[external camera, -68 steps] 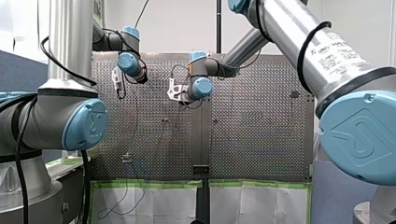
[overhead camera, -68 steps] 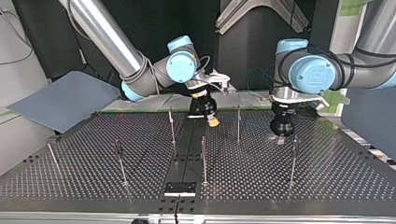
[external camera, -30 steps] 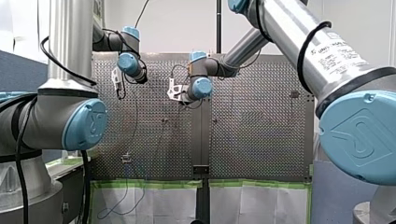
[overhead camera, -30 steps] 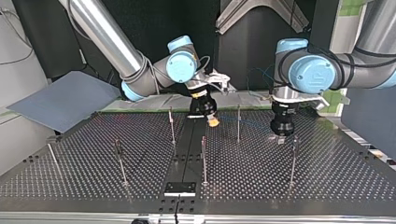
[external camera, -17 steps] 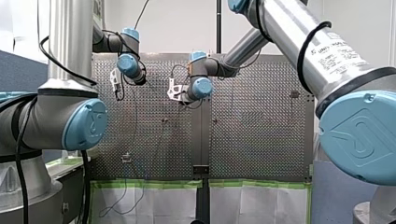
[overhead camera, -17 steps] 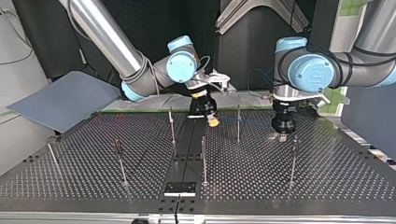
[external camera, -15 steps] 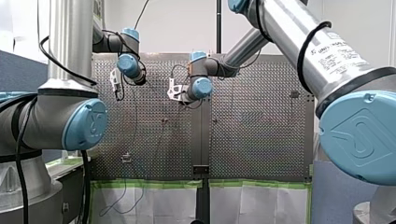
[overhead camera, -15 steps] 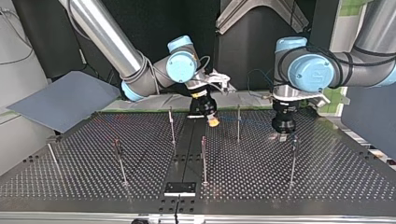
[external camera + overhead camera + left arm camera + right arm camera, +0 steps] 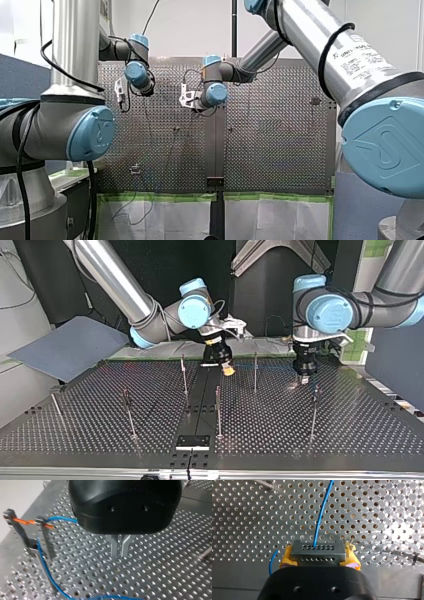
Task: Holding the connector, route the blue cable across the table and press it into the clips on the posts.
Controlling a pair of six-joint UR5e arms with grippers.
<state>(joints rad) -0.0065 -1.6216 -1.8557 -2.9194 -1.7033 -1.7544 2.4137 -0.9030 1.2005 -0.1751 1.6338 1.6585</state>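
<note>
My right gripper (image 9: pixel 318 555) is clamped on the connector (image 9: pixel 317 550), a grey block with rows of small holes that sits squarely between the yellow pads (image 9: pixel 353 557). The cable (image 9: pixel 322 512) leaves the connector's face and runs straight ahead of the gripper over the table (image 9: pixel 242 517). A short blue loop also shows beside one pad. In the top view this gripper hangs low over the far middle of the table, just behind the centre strip.

My left gripper (image 9: pixel 120 553) holds nothing. Its metal fingers are slightly apart and point down, with the tips just above the perforated surface. Beside it stand two dark posts (image 9: pixel 46 538), close together, with an orange strand stretched between their tops. The cable comes in at the top of the nearer one, and another stretch drops past the foot of the posts and curves away across the table. It seems to sit in the clip there, though the view is too soft to be sure. In the top view this gripper is at the right — near the far edge and well apart from the connector.
</note>
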